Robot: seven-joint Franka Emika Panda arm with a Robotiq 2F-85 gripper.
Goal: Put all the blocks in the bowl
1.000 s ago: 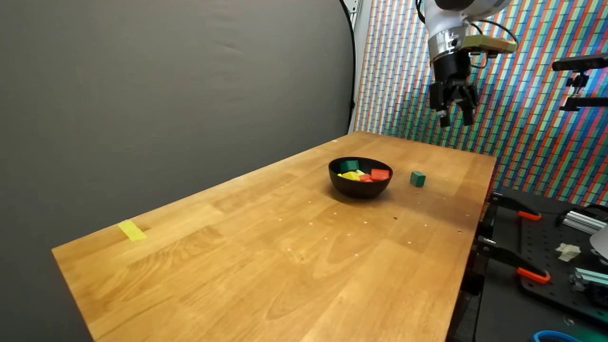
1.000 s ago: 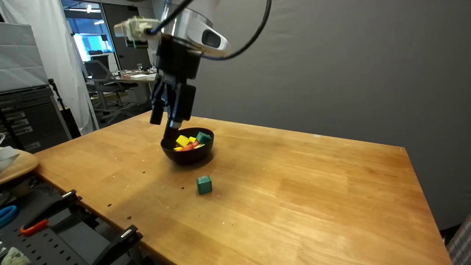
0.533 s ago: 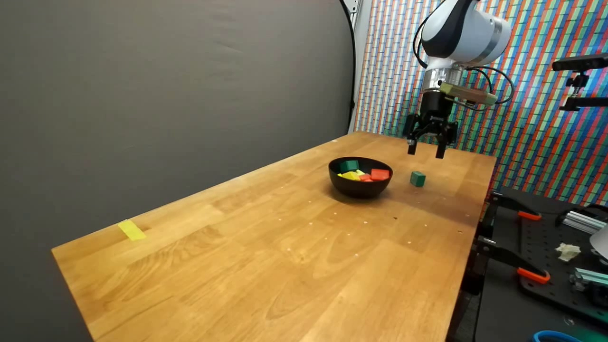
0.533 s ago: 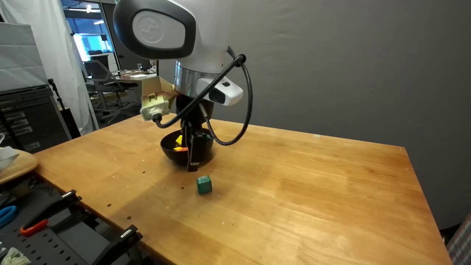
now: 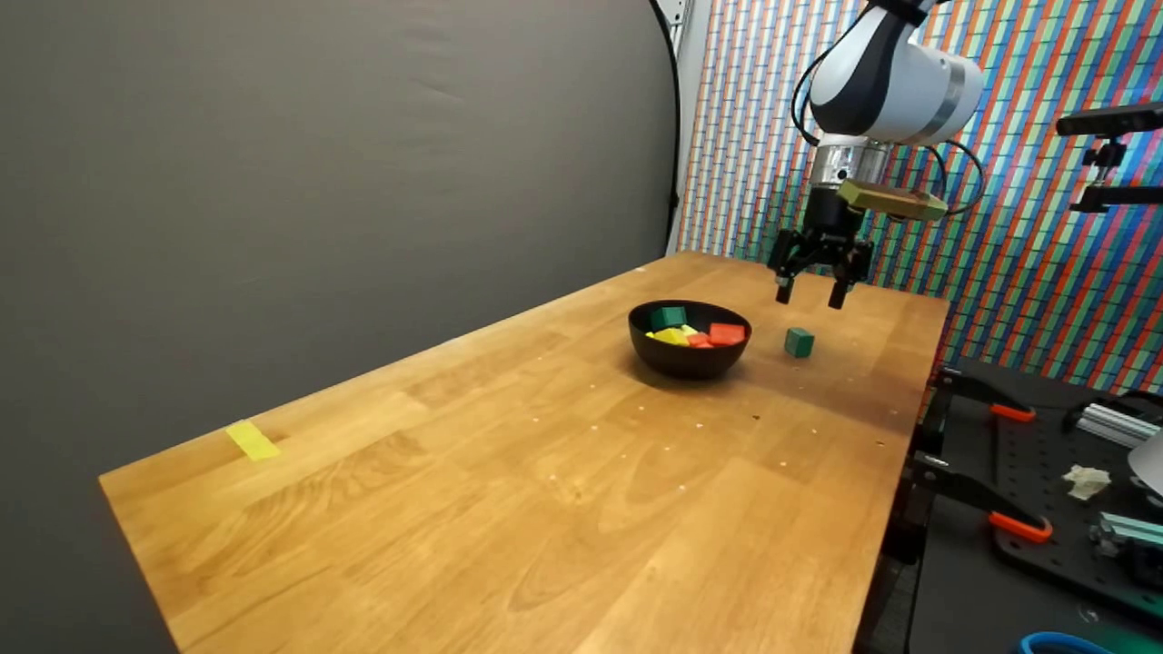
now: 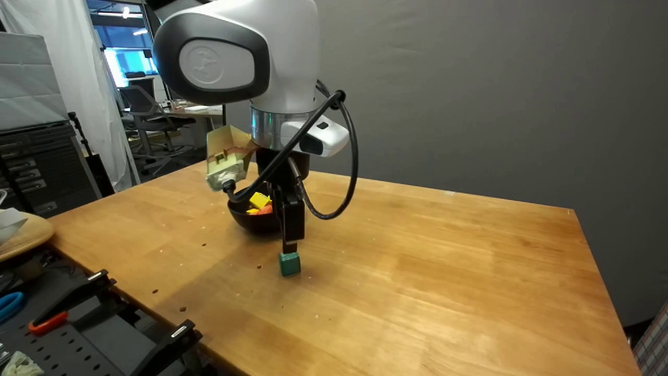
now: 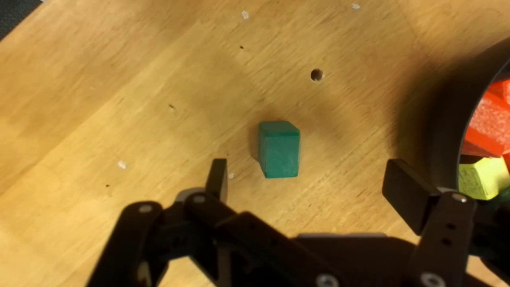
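pincer [image 5: 810,296] hangs above the counter [image 5: 509,545], tips down, its two fingers [image 7: 410,196] standing wide apart. below it a green block [image 7: 281,151] sits on the wood; in the wrist view this block shows between the fingertips, apart from both, a little nearer the top of that view than the line that joins them. the black bowl [image 5: 686,363] stands upright near this block, with bare wood between them. heaped inside it, in an exterior view, are a second green block [image 5: 670,317] by the far rim, yellow blocks [image 5: 672,336] in the middle and red blocks [image 5: 727,333] toward the right of that view. some are partly hidden by others or by the rim, so i cannot tell how many the bowl holds. in an exterior view the arm [image 6: 289,57], with the pincer under it, covers part of the bowl, and yellow and red blocks show beside it. a yellow strip [image 5: 253,440] lies near the counter's edge, well apart from bowl and block. black clamps [image 5: 972,496] with orange ends stand just beside the opposite edge. behind the counter rises a grey wall [image 5: 336,209].
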